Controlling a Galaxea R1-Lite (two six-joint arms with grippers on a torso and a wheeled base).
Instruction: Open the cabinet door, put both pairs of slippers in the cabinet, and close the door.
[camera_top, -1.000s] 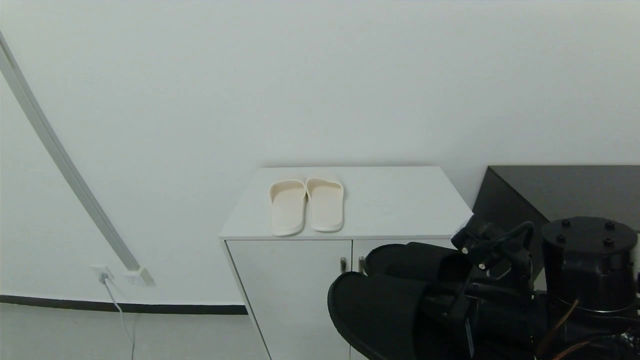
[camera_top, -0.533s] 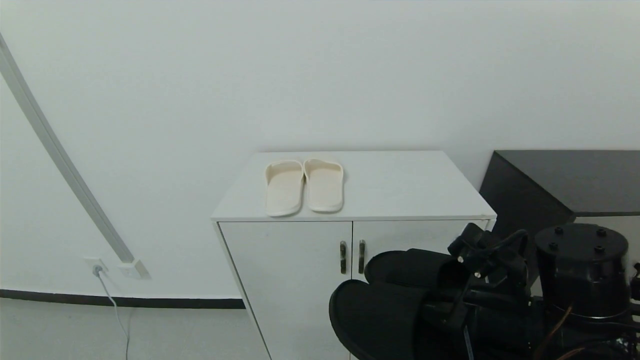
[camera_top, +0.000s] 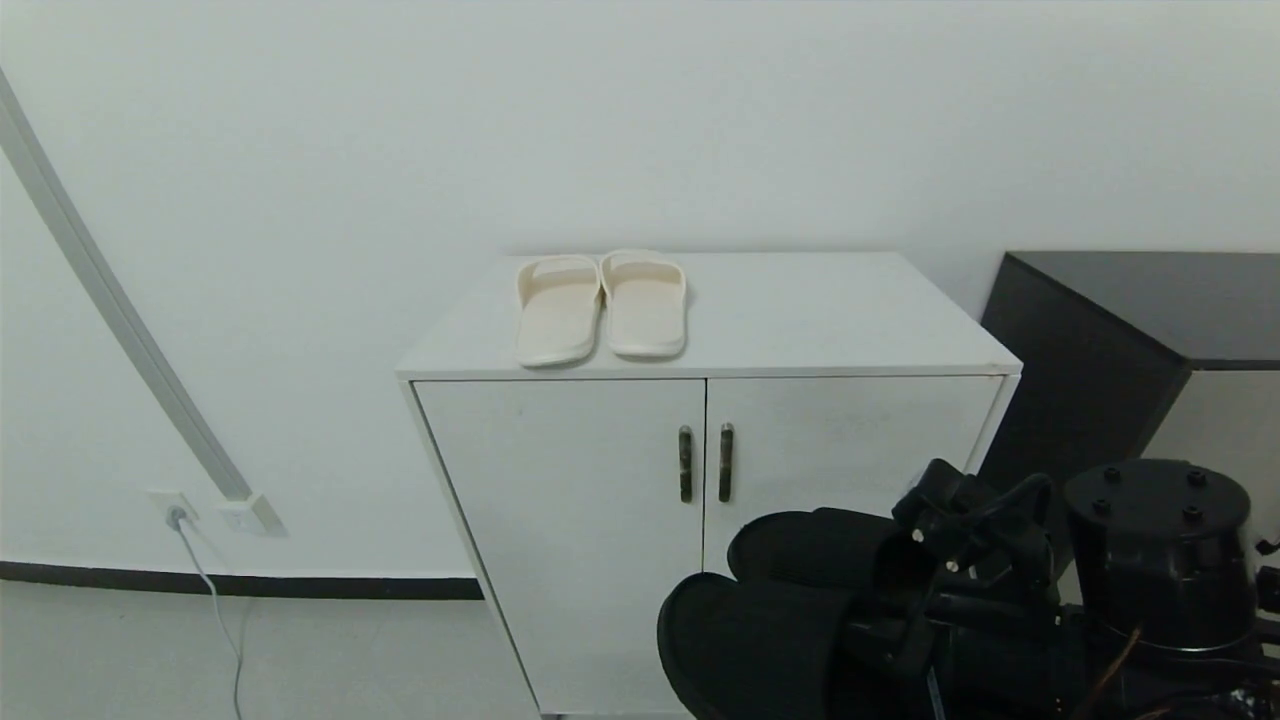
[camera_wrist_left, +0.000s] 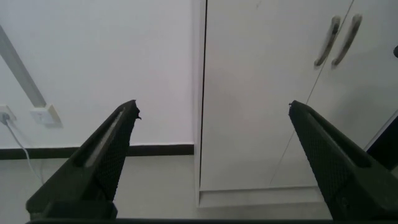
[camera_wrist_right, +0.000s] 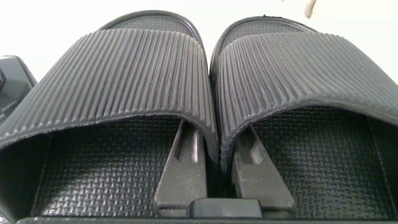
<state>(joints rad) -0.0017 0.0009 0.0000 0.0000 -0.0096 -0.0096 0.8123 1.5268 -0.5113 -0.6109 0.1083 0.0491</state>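
A white cabinet (camera_top: 800, 310) stands against the wall with both doors shut, and its two handles (camera_top: 705, 463) sit side by side at the middle. A cream pair of slippers (camera_top: 600, 305) lies on its top near the left. Low in front of the right door hangs a black pair of slippers (camera_top: 780, 600), held by my right gripper (camera_wrist_right: 216, 135). Its fingers (camera_wrist_right: 183, 162) reach under the ribbed straps and are shut on the straps' adjoining inner edges. My left gripper (camera_wrist_left: 212, 106) is open and holds nothing, low before the cabinet's left door (camera_wrist_left: 261, 93).
A dark cabinet (camera_top: 1100, 340) stands right beside the white one. On the wall to the left, a slanting cable duct (camera_top: 100, 290) ends at a socket (camera_top: 175, 515) with a cord running to the floor. Open floor lies left of the cabinet.
The whole head view has shifted, so the cabinet sits higher in the picture and more of its doors shows. The right gripper still holds the black slippers in the same spot of the picture.
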